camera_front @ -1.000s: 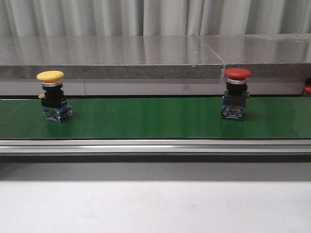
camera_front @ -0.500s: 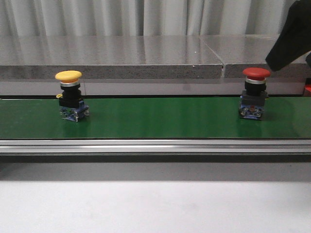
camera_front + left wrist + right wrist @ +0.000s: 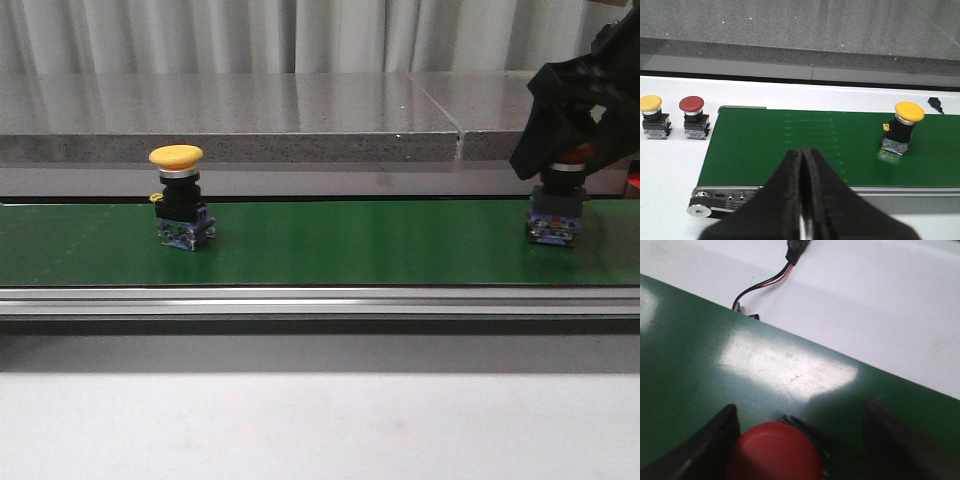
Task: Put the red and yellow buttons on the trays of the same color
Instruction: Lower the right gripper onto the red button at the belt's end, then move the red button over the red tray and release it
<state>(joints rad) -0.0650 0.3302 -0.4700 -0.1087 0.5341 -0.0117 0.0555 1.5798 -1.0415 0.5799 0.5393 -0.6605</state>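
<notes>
On the green conveyor belt [image 3: 350, 245] a yellow button [image 3: 177, 157] stands upright at the left and a red button [image 3: 555, 218] at the right. My right gripper [image 3: 562, 160] hangs over the red button and covers most of its cap. In the right wrist view the red cap [image 3: 775, 452] lies between the open fingers [image 3: 715, 440], close to one and apart from the other. My left gripper [image 3: 802, 152] is shut on nothing and held in front of the belt, with the yellow button [image 3: 905, 122] farther along it. The trays are out of view.
A second yellow button [image 3: 651, 114] and a second red button [image 3: 692, 115] stand on the white surface beyond the belt's end. A grey stone ledge [image 3: 230, 120] runs behind the belt, an aluminium rail [image 3: 320, 300] along its front. A red-black cable [image 3: 765, 282] lies past the belt's far edge.
Both buttons have travelled to the right along the belt. My right gripper came in from the upper right and dropped over the red button.
</notes>
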